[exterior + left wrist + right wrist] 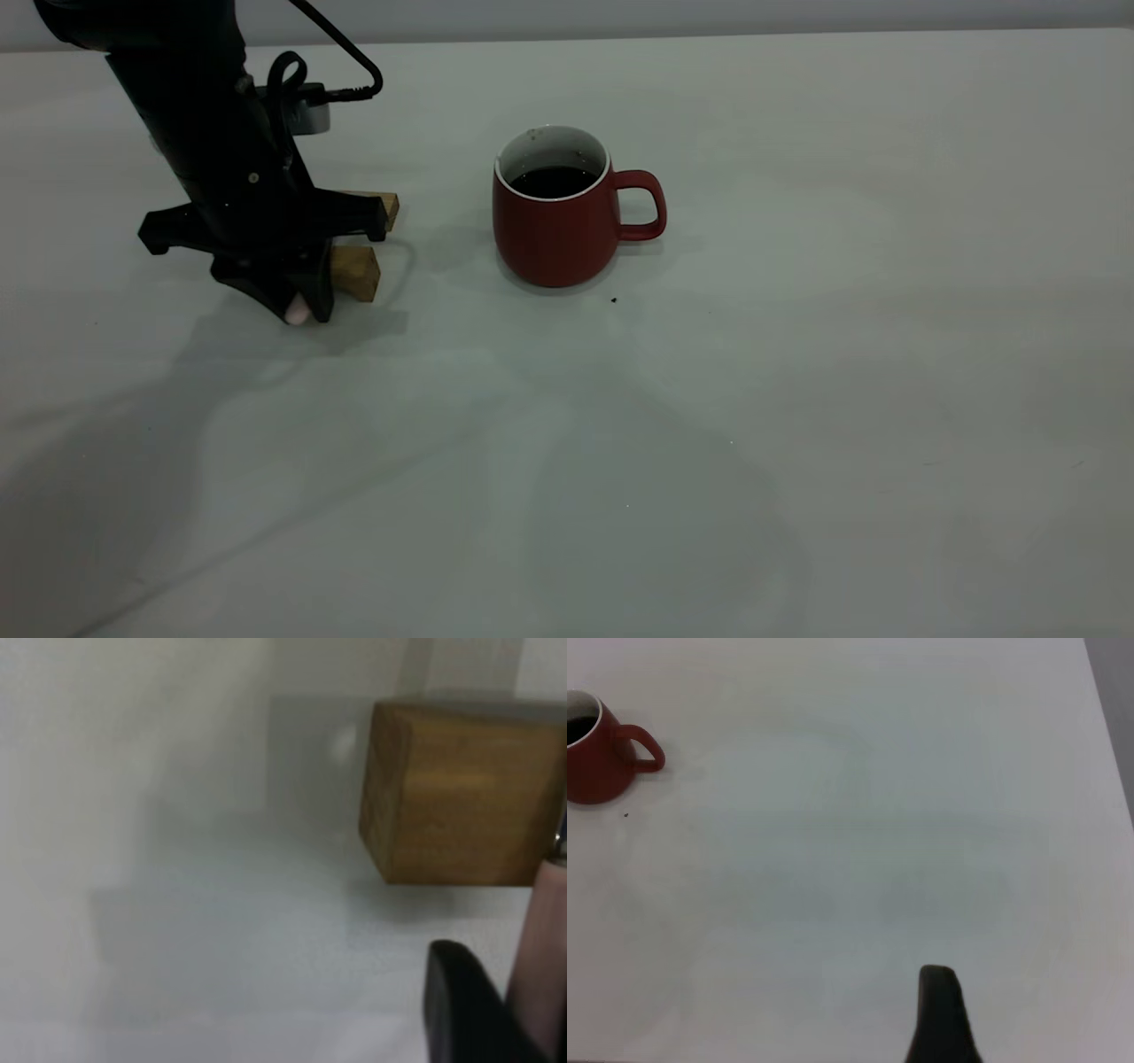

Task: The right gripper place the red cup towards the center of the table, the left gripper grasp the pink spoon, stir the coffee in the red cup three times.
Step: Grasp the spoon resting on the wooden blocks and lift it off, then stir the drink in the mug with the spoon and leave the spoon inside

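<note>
The red cup (554, 221) stands upright near the middle of the table (797, 399), its handle to the right and dark coffee (554, 181) inside. The right wrist view shows the red cup (594, 762) far off. At the left, my left gripper (297, 306) is down at the table surface, closing on the pink spoon (295, 312), of which only a pale pink tip shows. In the left wrist view, one black finger (469, 1010) is next to the pink spoon handle (542, 957). My right gripper (939, 1019) hovers away from the cup, out of the exterior view.
Two tan wooden blocks (356, 272) (385, 208) lie right beside the left gripper, one of them close up in the left wrist view (461, 793). A tiny dark speck (613, 300) lies in front of the cup.
</note>
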Tool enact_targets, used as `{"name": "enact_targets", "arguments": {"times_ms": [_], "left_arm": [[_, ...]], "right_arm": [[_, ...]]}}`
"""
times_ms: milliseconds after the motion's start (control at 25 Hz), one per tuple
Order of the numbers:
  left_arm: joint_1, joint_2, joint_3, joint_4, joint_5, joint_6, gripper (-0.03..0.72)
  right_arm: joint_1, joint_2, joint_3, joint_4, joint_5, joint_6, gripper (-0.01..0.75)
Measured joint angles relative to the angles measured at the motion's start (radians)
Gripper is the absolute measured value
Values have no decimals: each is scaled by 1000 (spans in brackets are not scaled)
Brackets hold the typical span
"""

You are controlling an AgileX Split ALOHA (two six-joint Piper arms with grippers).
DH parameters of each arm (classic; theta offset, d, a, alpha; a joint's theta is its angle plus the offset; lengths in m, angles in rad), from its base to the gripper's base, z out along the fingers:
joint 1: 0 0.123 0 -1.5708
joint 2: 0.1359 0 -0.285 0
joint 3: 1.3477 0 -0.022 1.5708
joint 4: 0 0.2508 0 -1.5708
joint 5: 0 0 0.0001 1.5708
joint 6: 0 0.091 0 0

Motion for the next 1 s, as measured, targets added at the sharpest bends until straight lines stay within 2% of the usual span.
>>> {"name": "enact_targets", "arguments": {"times_ms": [40, 240, 320, 440, 600, 720, 840, 1000], "left_arm": [[0, 0, 0, 0, 0, 0, 151], [0, -34, -30, -10, 72, -8, 150], [0, -77, -60, -61, 125, -29, 150], [0, -145, -109, -221, 212, -97, 150], [0, -204, -154, -553, 306, -249, 150], [0, -223, -159, -873, 354, -357, 150], [-1, -223, -159, -1153, 409, -388, 150], [-2, -214, -159, -1446, 457, -402, 150]], "right_arm": [[0, 0, 0, 0, 0, 0, 585], [0, 0, 0, 0, 0, 0, 585], [0, 0, 0, 0, 0, 0, 585], [0, 0, 0, 0, 0, 0, 585], [0, 0, 0, 0, 0, 0, 585], [0, 0, 0, 0, 0, 0, 585], [0, 0, 0, 0, 0, 0, 585], [0, 0, 0, 0, 0, 0, 585]]}}
